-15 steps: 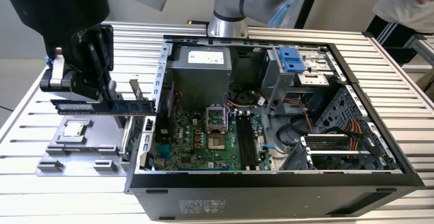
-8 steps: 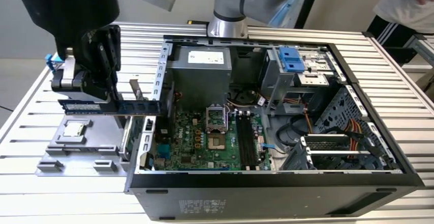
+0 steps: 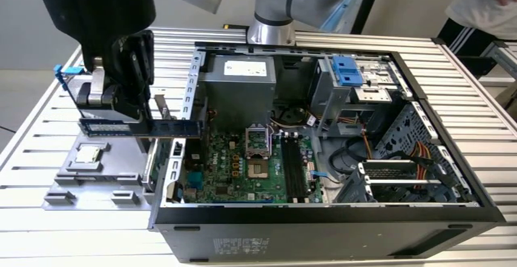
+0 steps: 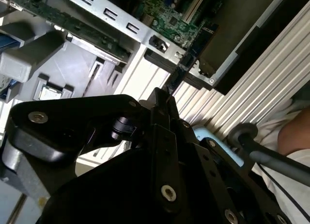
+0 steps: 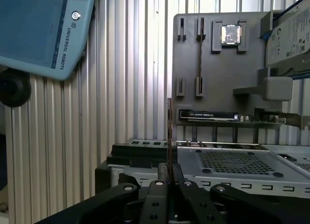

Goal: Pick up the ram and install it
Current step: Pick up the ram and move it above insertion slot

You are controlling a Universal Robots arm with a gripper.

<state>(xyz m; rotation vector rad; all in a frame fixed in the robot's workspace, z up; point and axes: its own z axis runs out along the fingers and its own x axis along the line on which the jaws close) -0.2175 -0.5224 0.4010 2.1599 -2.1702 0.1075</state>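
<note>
The ram [image 3: 174, 128] is a long dark-blue stick with white stickers, held level above the gap between the grey fixture [image 3: 105, 173] and the left wall of the open computer case [image 3: 323, 218]. My gripper [image 3: 129, 120] is shut on it near its middle. In the first wrist view the ram [image 5: 169, 132] shows edge-on, rising from my gripper [image 5: 169, 178]. In the second wrist view the ram [image 4: 186, 62] reaches from my gripper [image 4: 161, 96] toward the case edge. The memory slots [image 3: 292, 167] lie on the motherboard inside the case.
On the grey fixture [image 5: 218, 79] sit a processor chip [image 3: 89, 153], a hard drive in a blue frame [image 3: 77, 88] and a card with a bracket [image 5: 218, 116]. A teach pendant [image 5: 38, 30] lies on the slatted table. A person [image 3: 485, 6] stands at the exterior view's far right.
</note>
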